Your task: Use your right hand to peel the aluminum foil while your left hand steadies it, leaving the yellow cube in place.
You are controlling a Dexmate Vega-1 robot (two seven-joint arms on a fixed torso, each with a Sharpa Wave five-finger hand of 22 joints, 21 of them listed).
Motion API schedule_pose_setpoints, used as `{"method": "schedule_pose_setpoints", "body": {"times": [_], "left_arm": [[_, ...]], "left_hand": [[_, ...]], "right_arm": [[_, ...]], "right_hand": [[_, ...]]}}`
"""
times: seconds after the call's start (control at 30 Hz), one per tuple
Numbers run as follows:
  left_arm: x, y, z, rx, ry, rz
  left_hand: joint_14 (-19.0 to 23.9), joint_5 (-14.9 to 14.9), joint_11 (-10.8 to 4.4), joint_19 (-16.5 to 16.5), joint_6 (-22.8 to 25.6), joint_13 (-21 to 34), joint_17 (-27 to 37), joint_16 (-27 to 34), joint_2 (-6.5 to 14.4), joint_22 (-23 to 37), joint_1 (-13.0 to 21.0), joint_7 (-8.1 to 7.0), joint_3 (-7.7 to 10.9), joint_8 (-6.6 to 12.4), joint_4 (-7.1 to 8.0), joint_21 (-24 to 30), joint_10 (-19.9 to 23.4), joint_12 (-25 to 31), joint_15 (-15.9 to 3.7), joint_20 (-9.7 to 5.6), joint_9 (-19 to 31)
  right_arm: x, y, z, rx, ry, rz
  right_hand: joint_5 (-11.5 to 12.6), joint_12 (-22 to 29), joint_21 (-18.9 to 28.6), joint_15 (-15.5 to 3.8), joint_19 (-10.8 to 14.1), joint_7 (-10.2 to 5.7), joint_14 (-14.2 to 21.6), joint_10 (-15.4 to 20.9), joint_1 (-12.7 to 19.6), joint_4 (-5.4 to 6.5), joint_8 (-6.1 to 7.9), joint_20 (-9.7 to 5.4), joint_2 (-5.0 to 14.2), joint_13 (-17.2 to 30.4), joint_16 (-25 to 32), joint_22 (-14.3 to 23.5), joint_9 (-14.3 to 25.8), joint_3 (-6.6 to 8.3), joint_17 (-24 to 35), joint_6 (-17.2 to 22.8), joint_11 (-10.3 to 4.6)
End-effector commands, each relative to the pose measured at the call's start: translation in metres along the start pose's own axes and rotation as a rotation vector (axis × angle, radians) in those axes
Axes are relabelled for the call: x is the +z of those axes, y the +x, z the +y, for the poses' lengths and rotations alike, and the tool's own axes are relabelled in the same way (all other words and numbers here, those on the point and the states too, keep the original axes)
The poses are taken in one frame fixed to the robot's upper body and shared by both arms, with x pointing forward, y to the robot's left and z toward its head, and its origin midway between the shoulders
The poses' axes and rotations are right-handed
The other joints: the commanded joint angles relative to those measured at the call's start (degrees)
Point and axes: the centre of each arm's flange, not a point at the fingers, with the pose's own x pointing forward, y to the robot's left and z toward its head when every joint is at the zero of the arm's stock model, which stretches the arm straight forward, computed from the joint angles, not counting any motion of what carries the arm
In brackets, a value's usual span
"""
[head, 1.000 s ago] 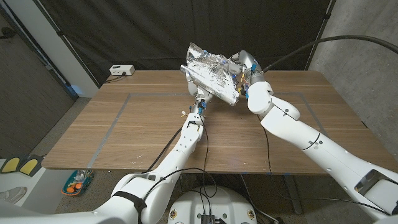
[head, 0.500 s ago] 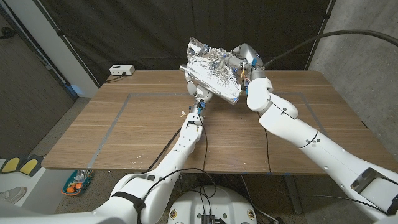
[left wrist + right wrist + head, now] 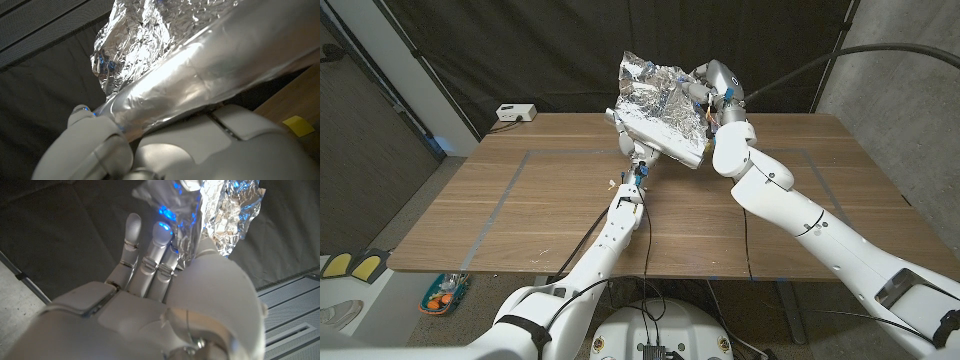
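Lifted slightly higher, foil [image 3: 657, 108] hangs over wooden table [image 3: 550, 210], black curtain [image 3: 520, 50] behind.

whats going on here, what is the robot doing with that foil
The robot has a large crumpled sheet of aluminum foil lifted above the far side of the wooden table. The right robot hand grips its far edge from the right, and the left robot hand holds it from underneath. In the left wrist view a small yellow piece lies on the table; whether it is the cube is hard to tell.

No text, label or number can be read anywhere.
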Motion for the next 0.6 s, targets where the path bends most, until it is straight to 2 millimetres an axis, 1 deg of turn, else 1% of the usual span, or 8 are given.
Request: {"method": "schedule_pose_setpoints", "body": {"times": [0.03, 0.1, 0.13, 0.17, 0.2, 0.33, 0.43, 0.6], "left_arm": [[0.0001, -0.0051, -0.0016, 0.011, -0.003, -0.002], [-0.0002, -0.0057, -0.0021, 0.011, -0.002, -0.001], [-0.0004, -0.0059, -0.0023, 0.012, -0.003, 0.001], [-0.0006, -0.0060, -0.0024, 0.010, -0.004, 0.002], [-0.0009, -0.0061, -0.0025, 0.008, -0.003, 0.002], [-0.0018, -0.0070, -0.0028, 0.011, -0.005, 0.004], [-0.0022, -0.0076, -0.0029, 0.015, -0.006, 0.003], [-0.0012, -0.0091, -0.0030, 0.017, -0.001, 0.002]], "left_hand": [[3.4, 0.5, -0.31, 1.2, 5.5, 0.0, 0.4, 1.1, -0.2, 0.3, 1.2, -0.80, -1.00, 3.08, 0.21, -0.5, 2.9, 1.4, -4.60, -0.18, 1.2], [4.6, 0.5, -0.31, 1.4, 6.9, 0.1, 0.5, 1.4, -0.2, 0.3, 1.3, -0.50, -1.32, 4.00, 0.36, -0.6, 3.9, 1.9, -4.50, -0.16, 1.6], [5.3, 0.5, -0.10, 1.5, 7.1, 0.2, 0.6, 1.6, -0.2, 0.3, 1.3, -0.55, -1.49, 4.30, 0.45, -0.7, 5.1, 2.4, -4.53, -0.16, 1.8], [6.3, 0.5, -0.26, 1.7, 8.0, 0.3, 0.7, 1.9, -0.1, 0.3, 1.4, -0.54, -1.69, 4.89, 0.57, -0.8, 5.9, 2.9, -4.29, -0.25, 2.1], [7.0, 0.5, -0.18, 1.8, 8.9, 0.4, 0.8, 2.1, -0.1, 0.3, 1.5, -0.54, -1.82, 5.38, 0.65, -0.9, 6.2, 3.0, -4.45, -0.28, 2.3], [8.0, 0.6, -0.40, 2.3, 10.1, 0.7, 1.0, 2.3, 0.0, 0.3, 1.6, -0.47, -2.14, 6.29, 0.84, -1.0, 7.4, 3.7, -4.54, -0.47, 2.8], [8.2, 0.6, -0.22, 2.4, 10.1, 0.8, 1.1, 2.3, 0.1, 0.3, 1.6, -0.57, -2.28, 6.52, 0.92, -1.0, 7.3, 3.8, -4.63, -0.47, 3.1], [8.3, 0.6, -0.34, 2.5, 10.0, 1.0, 1.2, 2.2, 0.1, 0.3, 1.7, -0.68, -2.47, 6.71, 1.03, -1.1, 7.3, 3.9, -4.64, -0.51, 3.4]], "right_arm": [[0.0102, 0.0042, -0.0069, -0.050, -0.006, -0.026], [0.0114, 0.0048, -0.0085, -0.059, -0.005, -0.033], [0.0121, 0.0052, -0.0093, -0.066, -0.005, -0.033], [0.0128, 0.0055, -0.0103, -0.073, -0.007, -0.036], [0.0133, 0.0058, -0.0112, -0.080, -0.006, -0.037], [0.0158, 0.0073, -0.0138, -0.098, -0.014, -0.042], [0.0170, 0.0080, -0.0148, -0.109, -0.019, -0.047], [0.0172, 0.0097, -0.0164, -0.126, -0.015, -0.047]], "right_hand": [[0.2, 0.0, 0.6, -0.43, -0.2, 0.71, 0.5, 0.2, 0.2, 0.14, 0.11, -8.43, 0.30, 0.1, -0.6, -0.5, 0.2, -0.10, 0.3, 1.0, -0.02], [0.2, -0.1, 0.9, -0.44, -0.2, 0.73, 0.6, 0.2, 0.3, 0.16, 0.04, -8.45, 0.28, 0.1, -0.9, -0.7, 0.2, -0.15, 0.3, 1.1, -0.04], [0.2, 0.0, 1.0, -0.43, -0.2, 0.73, 0.8, 0.2, 0.3, 0.16, 0.02, -8.44, 0.26, 0.4, -0.7, -0.8, 0.2, -0.17, 0.6, 1.0, -0.08], [0.2, 0.0, 1.0, -0.44, -0.3, 0.70, 0.5, 0.2, 0.3, 0.19, 0.04, -8.45, 0.32, 0.3, -1.2, -1.0, 0.3, -0.17, 0.4, 1.0, -0.15], [0.2, -0.2, 1.1, -0.43, -0.4, 0.66, 0.8, 0.2, 0.2, 0.23, 0.08, -8.44, 0.31, 0.0, -1.0, -1.2, 0.4, -0.21, 0.7, 1.0, -0.21], [0.2, -0.1, 1.4, -0.41, -0.4, 0.67, 1.0, 0.1, 0.3, 0.24, 0.04, -8.46, 0.28, 0.3, -1.2, -1.6, 0.4, -0.28, 1.1, 1.0, -0.16], [0.2, -0.1, 1.4, -0.42, -0.5, 0.62, 0.9, 0.1, 0.2, 0.27, -0.02, -8.45, 0.28, 0.3, -1.4, -1.8, 0.4, -0.31, 1.2, 1.0, -0.23], [0.2, -0.2, 1.6, -0.44, -0.4, 0.64, 0.9, 0.1, 0.3, 0.27, 0.01, -8.46, 0.31, 0.2, -1.7, -2.1, 0.5, -0.34, 1.2, 1.1, -0.19]]}}
